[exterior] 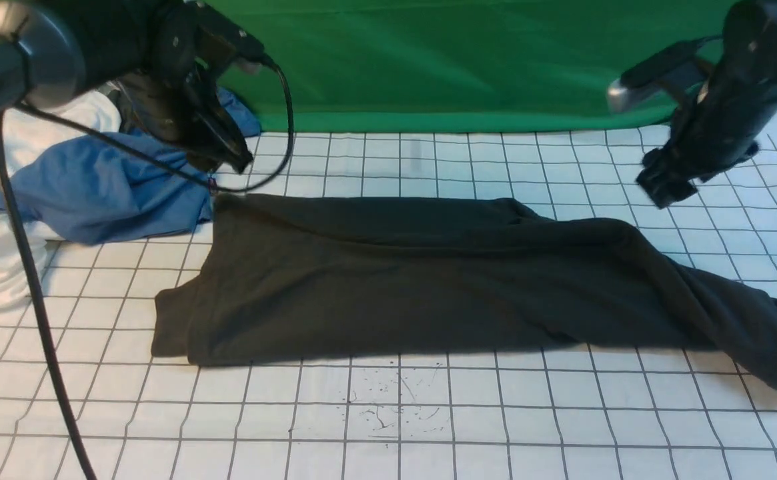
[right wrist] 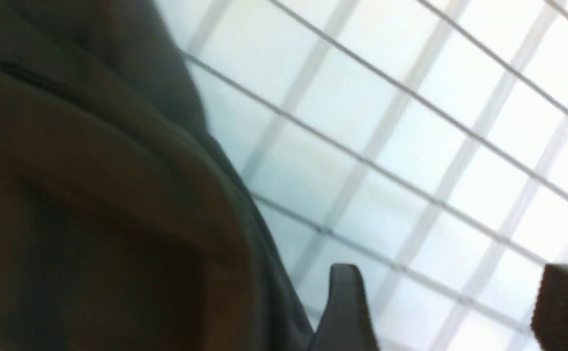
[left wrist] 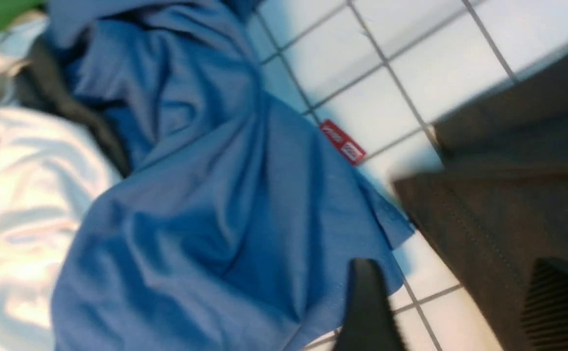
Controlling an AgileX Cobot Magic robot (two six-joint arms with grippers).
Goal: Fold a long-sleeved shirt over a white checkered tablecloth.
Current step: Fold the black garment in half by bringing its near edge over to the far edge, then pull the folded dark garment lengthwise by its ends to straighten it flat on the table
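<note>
Long-sleeved shirt (exterior: 428,280) lies as a long band on the white checkered tablecloth (exterior: 495,413). We record left claw (left wrist: 452,273) spread, empty, above its far corner; right claw (right wrist: 449,278) likewise, beside it.

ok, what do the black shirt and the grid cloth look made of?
Black shirt: soft matte knit, probably cotton; rounded folds, stitched hem in the left wrist view.
Checkered tablecloth: thin smooth white fabric; printed grid bends over wrinkles; fibre unclear.

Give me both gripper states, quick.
Left gripper: open, holding nothing.
Right gripper: open, holding nothing.
</note>
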